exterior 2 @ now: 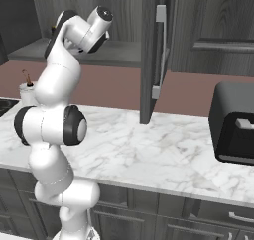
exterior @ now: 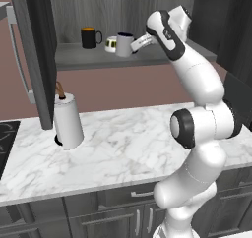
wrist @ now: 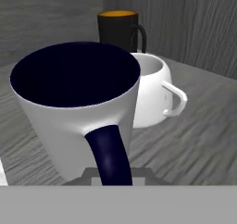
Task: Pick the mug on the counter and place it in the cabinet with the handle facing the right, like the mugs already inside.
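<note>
Mug (wrist: 76, 112): light grey, tapered cylinder, dark navy inside, glossy navy loop handle (wrist: 110, 156). Upper centre of left base view, on wood-grain cabinet shelf (exterior: 93, 60) w/ fingers (exterior: 137, 44) clenched on handle, beside white cup (wrist: 150, 91).

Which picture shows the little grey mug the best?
The hand view. The mug is big and close there, with its dark inside and navy handle plain to see. The left base view shows it small on the cabinet shelf beside the white cup. In the right base view the arm hides it.
</note>
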Available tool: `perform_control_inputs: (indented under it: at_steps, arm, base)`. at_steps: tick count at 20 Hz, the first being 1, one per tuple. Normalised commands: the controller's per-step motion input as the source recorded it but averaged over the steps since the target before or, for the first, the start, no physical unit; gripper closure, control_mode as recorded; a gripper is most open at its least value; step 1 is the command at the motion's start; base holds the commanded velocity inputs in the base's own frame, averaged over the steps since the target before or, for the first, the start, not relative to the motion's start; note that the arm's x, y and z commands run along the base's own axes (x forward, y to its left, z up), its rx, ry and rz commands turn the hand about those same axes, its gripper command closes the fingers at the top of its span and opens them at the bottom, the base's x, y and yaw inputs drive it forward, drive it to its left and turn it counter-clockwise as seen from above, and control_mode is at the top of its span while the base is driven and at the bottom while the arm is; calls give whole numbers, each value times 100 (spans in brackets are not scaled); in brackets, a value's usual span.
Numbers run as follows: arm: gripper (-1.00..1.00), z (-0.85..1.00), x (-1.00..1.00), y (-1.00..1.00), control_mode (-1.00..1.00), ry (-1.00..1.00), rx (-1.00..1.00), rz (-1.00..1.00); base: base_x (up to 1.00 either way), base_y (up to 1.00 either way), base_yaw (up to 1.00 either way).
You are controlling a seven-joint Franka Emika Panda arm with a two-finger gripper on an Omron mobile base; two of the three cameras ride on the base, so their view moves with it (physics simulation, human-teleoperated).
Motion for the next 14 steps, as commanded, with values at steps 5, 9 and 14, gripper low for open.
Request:
perform_control_inputs:
  at_steps: [5, 9, 14]
  arm:
    - [100, 0, 21, 0, -100, 0, 0, 0]
    - [100, 0, 20, 0, -100, 0, 0, 0]
    - [-100, 0, 10, 1, -100, 0, 0, 0]
  base:
    - [0, 0, 0]
    - [0, 0, 0]
    - [0, 0, 0]
